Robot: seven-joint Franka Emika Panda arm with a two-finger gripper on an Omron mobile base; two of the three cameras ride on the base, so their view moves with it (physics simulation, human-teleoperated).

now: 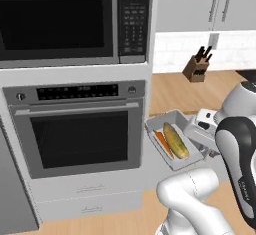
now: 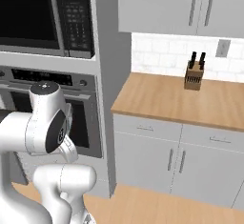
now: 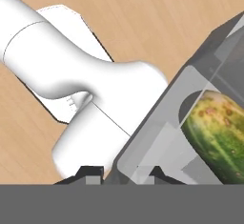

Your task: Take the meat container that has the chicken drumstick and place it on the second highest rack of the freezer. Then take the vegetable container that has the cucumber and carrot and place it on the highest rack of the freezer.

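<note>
the vegetable container [image 1: 174, 140], a clear grey tray, is seen right of centre in the left base view, held in the air in front of the oven [image 1: 80, 129] and tilted, with the carrot [image 1: 163, 143] and the cucumber [image 1: 176, 140] lying side by side inside it. the end effector [image 1: 206, 124] is clenched on the container's right rim, at the right edge of that frame. in the hand view the container's wall [image 3: 162, 142] is caught between the two dark fingertips [image 3: 93, 171] at the bottom centre, and the cucumber [image 3: 220, 135] is seen through the wall at the lower right, above the wooden floor [image 3: 143, 18]. a microwave [image 1: 75, 21] sits above the oven at the upper left. a knife block [image 2: 194, 75] stands on the countertop [image 2: 181, 99] at the right of the right base view.
</note>
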